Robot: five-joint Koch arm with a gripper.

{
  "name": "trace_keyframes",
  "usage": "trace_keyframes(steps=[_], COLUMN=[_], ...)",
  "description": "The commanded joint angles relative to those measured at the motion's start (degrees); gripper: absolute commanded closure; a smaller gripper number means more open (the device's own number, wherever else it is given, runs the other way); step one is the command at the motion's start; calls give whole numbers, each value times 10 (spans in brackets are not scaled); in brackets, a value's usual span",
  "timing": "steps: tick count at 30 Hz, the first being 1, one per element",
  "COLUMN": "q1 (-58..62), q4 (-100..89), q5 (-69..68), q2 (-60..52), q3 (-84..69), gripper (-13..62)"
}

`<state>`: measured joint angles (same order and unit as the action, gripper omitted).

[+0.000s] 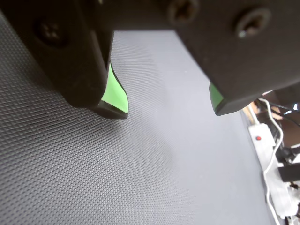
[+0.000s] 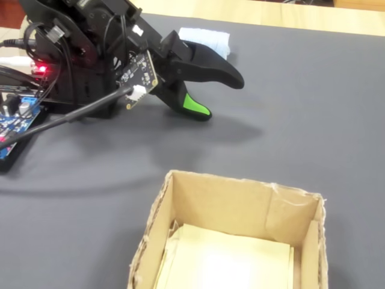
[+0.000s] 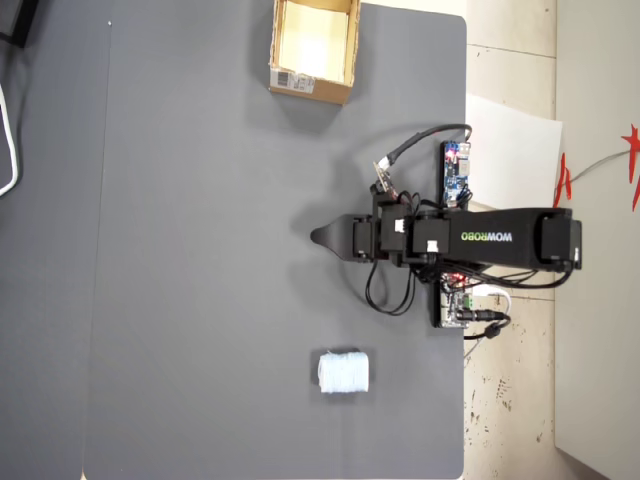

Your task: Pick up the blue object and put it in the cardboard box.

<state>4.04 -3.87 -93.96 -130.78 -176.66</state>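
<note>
One dark mat (image 3: 200, 250) covers the table, and the box and the roll sit on it. One arm (image 3: 500, 238) lies across the mat's right edge in the overhead view, reaching leftward toward the middle.

One cardboard box (image 3: 313, 48) stands at the top of that view, open side up and empty, well apart from the arm.

One gripper (image 3: 322, 238) points left in the overhead view; in the wrist view its green-lined jaws stand parted with only bare mat between them, holding nothing.

One blue object (image 3: 344, 372), a pale ribbed roll, lies toward the bottom of the overhead view, off to the gripper's side and on the opposite side from the box. Its long axis seems to run left to right there. My judgement: the arm must swing sideways toward the roll before lowering.
</note>
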Motion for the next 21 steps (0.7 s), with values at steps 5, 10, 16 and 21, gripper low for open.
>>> trace_keyframes(steps=[5,10,16,21], q1=[9,8,13,13], q4=[46,46,48,48], q5=[-7,-8,-5,-8], q2=[-46,-46,-46,-47], q3=[-20,-20,-20,-20], gripper=[155,154,154,154])
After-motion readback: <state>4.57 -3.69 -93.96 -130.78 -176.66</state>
